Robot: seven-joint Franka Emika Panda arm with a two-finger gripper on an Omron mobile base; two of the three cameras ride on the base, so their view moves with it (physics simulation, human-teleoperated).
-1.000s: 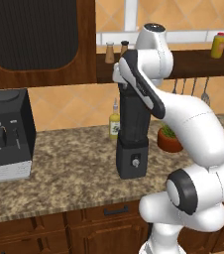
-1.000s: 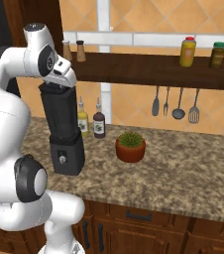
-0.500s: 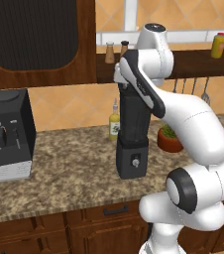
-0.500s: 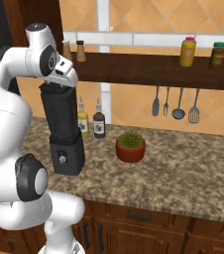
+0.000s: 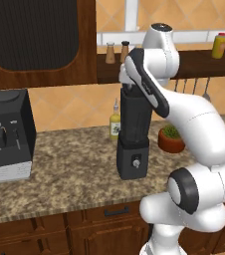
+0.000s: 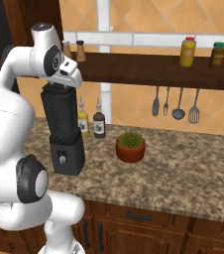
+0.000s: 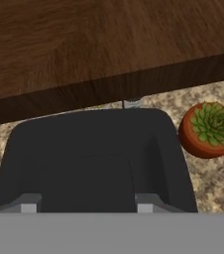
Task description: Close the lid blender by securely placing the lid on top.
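The blender stands on the granite counter, a dark jar on a grey base with a small knob; the right base view shows the blender from the other side. My gripper sits right at the jar's top, directly above it. In the hand view a black squarish lid lies flat in my gripper, wider than the gap between my fingertips. The fingertips stand apart with the lid's raised middle between them, so the gripper is holding the lid. I cannot tell the lid's edge from the jar's rim.
A potted succulent stands just right of the blender. Two bottles are behind it against the wall. A wooden shelf overhangs close above the jar. The coffee machine is at far left. Utensils hang at right.
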